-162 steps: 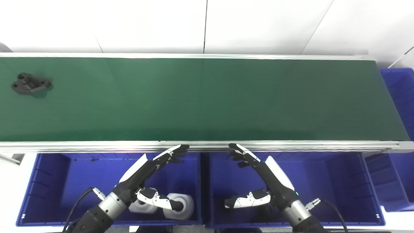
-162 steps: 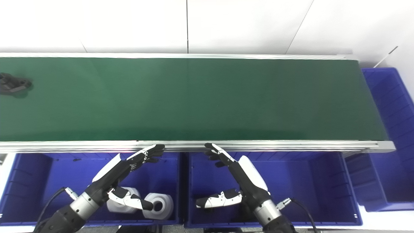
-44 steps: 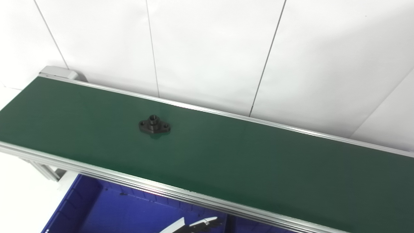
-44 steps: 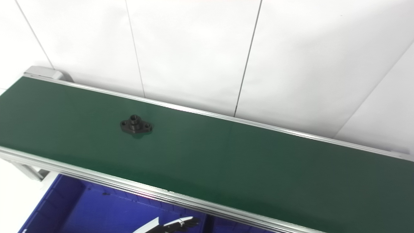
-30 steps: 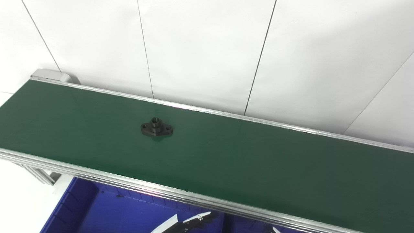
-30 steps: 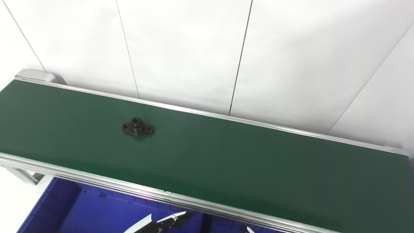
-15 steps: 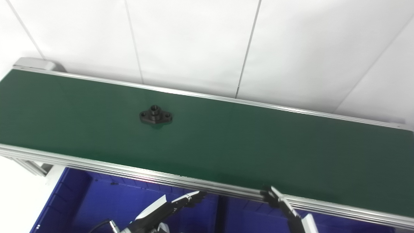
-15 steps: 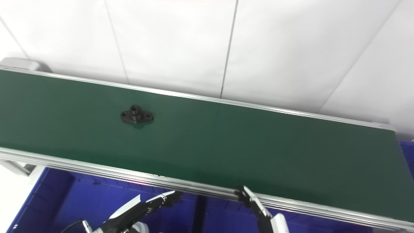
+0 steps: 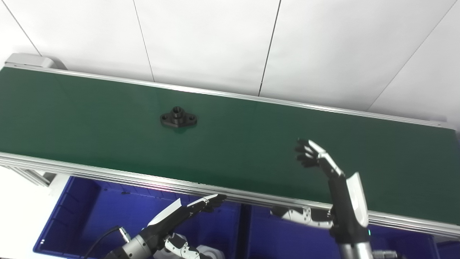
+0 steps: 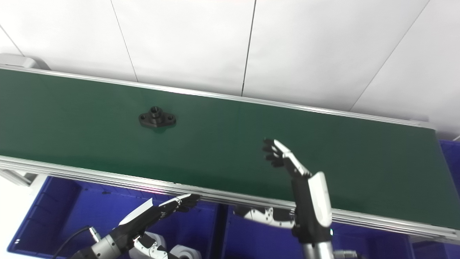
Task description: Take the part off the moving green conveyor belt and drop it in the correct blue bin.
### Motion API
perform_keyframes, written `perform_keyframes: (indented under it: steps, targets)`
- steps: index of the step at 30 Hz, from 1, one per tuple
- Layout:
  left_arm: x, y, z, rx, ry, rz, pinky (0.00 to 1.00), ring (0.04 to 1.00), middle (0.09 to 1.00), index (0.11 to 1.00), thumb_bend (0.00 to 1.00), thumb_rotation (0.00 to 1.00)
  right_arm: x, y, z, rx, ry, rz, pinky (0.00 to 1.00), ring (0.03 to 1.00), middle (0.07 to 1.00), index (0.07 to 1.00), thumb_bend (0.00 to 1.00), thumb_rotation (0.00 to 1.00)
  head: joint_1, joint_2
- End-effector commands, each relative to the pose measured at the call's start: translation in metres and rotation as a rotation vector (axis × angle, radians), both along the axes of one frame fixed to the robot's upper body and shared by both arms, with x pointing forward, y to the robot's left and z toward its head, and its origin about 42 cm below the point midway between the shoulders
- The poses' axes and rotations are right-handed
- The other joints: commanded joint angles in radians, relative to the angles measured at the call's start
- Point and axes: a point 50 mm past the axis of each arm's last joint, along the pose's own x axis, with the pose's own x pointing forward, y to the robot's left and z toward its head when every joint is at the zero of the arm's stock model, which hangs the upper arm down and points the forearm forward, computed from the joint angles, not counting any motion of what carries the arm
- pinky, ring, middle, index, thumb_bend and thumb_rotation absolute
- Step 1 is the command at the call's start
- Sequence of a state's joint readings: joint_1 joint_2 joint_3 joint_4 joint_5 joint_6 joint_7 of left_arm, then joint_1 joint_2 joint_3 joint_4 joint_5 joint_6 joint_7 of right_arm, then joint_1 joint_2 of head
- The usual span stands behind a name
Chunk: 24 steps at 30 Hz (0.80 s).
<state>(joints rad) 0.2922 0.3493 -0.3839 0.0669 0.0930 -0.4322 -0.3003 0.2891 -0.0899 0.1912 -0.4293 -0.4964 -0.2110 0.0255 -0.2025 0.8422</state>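
A black flanged part (image 9: 178, 118) with a raised hub and two bolt holes lies on the green conveyor belt (image 9: 90, 118), left of the middle; it also shows in the right eye view (image 10: 157, 118). My right hand (image 9: 325, 180) is raised above the belt's near half, open and empty, well to the right of the part. My left hand (image 9: 187, 212) is open and empty, low over the left blue bin (image 9: 90, 216), below the belt's near rail.
A second blue bin (image 9: 287, 241) sits right of the first, below the belt's aluminium rail (image 9: 107, 176). White cylindrical parts (image 10: 179, 251) lie in the left bin. A white panelled wall stands behind the belt. Another blue bin's corner (image 10: 451, 151) shows at the far right.
My right hand has risen from below the rail to over the belt, fingers spread. The part has drifted to the right along the belt. The camera has shifted its aim.
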Motion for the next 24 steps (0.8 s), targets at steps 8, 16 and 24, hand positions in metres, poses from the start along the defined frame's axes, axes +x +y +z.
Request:
perform_keyframes:
  steps: [8, 16, 24]
  targets:
    - [0.008, -0.001, 0.008, -0.019, -0.06, -0.01, 0.84, 0.889, 0.918, 0.921, 0.93, 0.33, 0.048, 0.009, 0.029, -0.057, -0.004, 0.039, 0.63, 0.713, 0.771, 0.842, 0.85, 0.39, -0.008, -0.008]
    - [0.009, 0.001, 0.004, -0.018, -0.044, -0.015, 0.84, 0.888, 0.915, 0.922, 0.92, 0.32, 0.08, 0.023, 0.049, -0.148, 0.009, 0.054, 0.65, 0.727, 0.782, 0.851, 0.83, 0.4, -0.004, -0.029]
    - [0.007, 0.003, 0.001, -0.02, -0.027, -0.014, 0.84, 0.881, 0.911, 0.92, 0.91, 0.3, 0.102, 0.051, 0.053, -0.169, 0.018, 0.083, 0.64, 0.725, 0.781, 0.84, 0.82, 0.37, -0.006, -0.043]
